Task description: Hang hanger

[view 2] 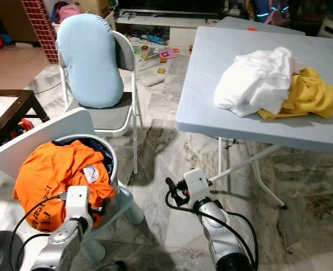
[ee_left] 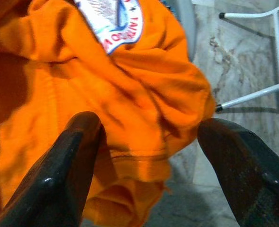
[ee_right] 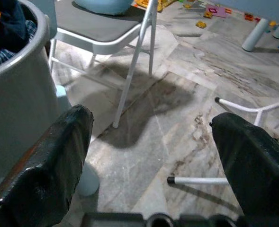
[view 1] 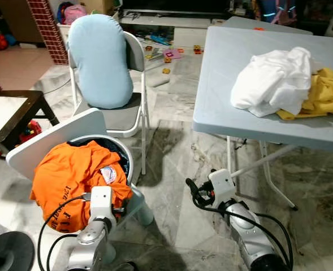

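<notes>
Both claws sit low and close to the robot. At 7 o'clock, the left claw (ee_left: 144, 156) has its 2 black fingers (ee_left: 58, 179) spread wide, with nothing between them, right by an orange shirt (view 1: 70, 175). At 5 o'clock, the right claw (ee_right: 153, 165) is also spread wide with nothing in it, and it hangs over the gray stone floor (view 1: 172, 169).

The orange shirt spills over the rim of a round gray laundry basket (view 1: 133, 164) at 9 o'clock. Dark clothes (view 1: 115, 149) lie under the shirt. A pale chair backrest stands at the basket's far side.

Behind the basket, at 11 o'clock, stands a folding chair (view 1: 137, 84) with a light blue cushion (view 1: 98, 59) propped upright against its back. A dark wooden stool (view 1: 13, 113) stands at 10 o'clock.

At 2 o'clock is a pale blue folding table (view 1: 228, 73). On it lie a crumpled white cloth (view 1: 273, 79) and a yellow cloth (view 1: 324, 93), touching each other. I cannot make out a hanger anywhere.

Small toys (view 1: 169, 55) lie on the floor far off at 12 o'clock.
</notes>
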You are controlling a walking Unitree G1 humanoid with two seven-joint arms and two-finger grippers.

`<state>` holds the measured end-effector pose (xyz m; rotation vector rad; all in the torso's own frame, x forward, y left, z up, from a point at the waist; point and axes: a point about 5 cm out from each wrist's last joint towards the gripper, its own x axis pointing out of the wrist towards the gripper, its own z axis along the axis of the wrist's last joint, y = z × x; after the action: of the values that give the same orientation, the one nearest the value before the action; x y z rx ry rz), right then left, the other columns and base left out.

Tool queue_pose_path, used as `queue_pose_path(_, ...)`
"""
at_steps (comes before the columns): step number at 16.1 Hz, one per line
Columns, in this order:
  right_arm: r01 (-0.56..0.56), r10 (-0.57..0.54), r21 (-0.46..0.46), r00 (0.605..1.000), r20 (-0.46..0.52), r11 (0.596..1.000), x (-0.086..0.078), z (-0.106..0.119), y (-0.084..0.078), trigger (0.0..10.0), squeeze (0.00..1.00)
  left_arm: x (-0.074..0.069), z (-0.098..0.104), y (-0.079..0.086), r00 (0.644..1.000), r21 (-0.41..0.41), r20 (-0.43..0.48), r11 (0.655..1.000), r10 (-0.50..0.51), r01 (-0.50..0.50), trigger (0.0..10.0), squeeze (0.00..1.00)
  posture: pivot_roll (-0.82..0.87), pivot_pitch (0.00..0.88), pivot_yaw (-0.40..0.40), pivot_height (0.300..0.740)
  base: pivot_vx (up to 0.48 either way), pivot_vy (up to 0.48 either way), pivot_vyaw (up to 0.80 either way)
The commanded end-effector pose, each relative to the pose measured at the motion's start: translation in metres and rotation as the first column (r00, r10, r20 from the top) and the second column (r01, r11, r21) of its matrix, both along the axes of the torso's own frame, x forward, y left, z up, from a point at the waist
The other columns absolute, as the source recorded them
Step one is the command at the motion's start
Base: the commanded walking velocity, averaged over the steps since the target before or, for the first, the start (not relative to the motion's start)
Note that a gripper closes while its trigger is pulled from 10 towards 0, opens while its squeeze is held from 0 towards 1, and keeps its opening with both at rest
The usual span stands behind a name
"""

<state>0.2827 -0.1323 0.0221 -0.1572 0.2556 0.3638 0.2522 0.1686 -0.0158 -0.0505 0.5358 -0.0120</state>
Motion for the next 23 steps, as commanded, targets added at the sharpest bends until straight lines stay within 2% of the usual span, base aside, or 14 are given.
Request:
queue_pose_path(1,-0.003,0.003,-0.004,1.0,0.01,1.0,-0.001,0.001,0.0,10.0,0.0,0.0,0.0,0.004,1.0,0.018,0.003,1.0,0.0,0.0,0.0,0.0,0.02,0.095,-0.009,0.74,0.0,0.0,0.0)
queue_pose_path(5,-0.006,0.006,-0.017,1.0,0.009,1.0,-0.004,0.0,-0.001,10.0,0.0,0.001,-0.002,0.004,1.0,0.001,0.003,1.0,0.016,-0.016,0.0,0.0,0.02,0.093,-0.009,0.74,0.0,0.0,0.0)
queue_pose_path(11,-0.011,0.012,-0.041,1.0,0.017,0.999,-0.002,0.001,-0.004,10.0,0.0,0.003,-0.004,0.008,0.999,0.027,0.015,0.999,0.046,-0.046,0.0,0.0,0.01,0.089,-0.018,0.74,0.0,0.0,0.0)
queue_pose_path(14,-0.013,0.014,-0.044,1.0,0.014,0.999,-0.003,0.0,-0.003,10.0,0.0,-0.001,-0.009,0.011,0.997,-0.004,-0.012,0.997,0.083,-0.083,0.0,0.0,0.01,0.09,-0.017,0.74,0.0,0.0,0.0)
queue_pose_path(16,-0.012,0.013,-0.044,1.0,0.014,0.999,-0.003,0.0,-0.003,10.0,0.0,-0.001,-0.01,0.012,0.996,0.003,-0.014,0.996,0.089,-0.089,0.0,0.0,0.01,0.089,-0.015,0.74,0.0,0.0,0.0)
queue_pose_path(18,-0.012,0.012,-0.043,1.0,0.015,0.999,-0.002,0.0,-0.002,10.0,0.0,0.0,-0.007,0.016,0.993,0.029,0.016,0.993,0.113,-0.114,0.0,0.0,0.01,0.087,-0.015,0.74,0.0,0.0,0.0)
queue_pose_path(19,-0.02,0.02,-0.036,1.0,0.013,0.999,-0.003,0.001,-0.001,10.0,0.0,0.004,0.001,0.022,0.988,0.068,0.064,0.987,0.143,-0.147,0.0,0.0,0.01,0.087,-0.016,0.74,0.0,0.0,0.0)
queue_pose_path(21,-0.094,0.093,0.012,0.995,0.023,0.996,-0.006,0.003,0.005,10.0,0.0,0.004,0.004,0.023,0.984,0.063,0.085,0.984,0.16,-0.165,0.0,0.0,0.02,0.088,-0.017,0.74,0.0,0.0,0.0)
queue_pose_path(23,-0.219,0.218,0.038,0.975,0.038,0.975,-0.012,0.007,0.013,10.0,0.0,0.003,0.005,0.021,0.983,0.056,0.095,0.985,0.158,-0.163,0.0,0.0,0.02,0.089,-0.016,0.74,0.0,0.0,0.0)
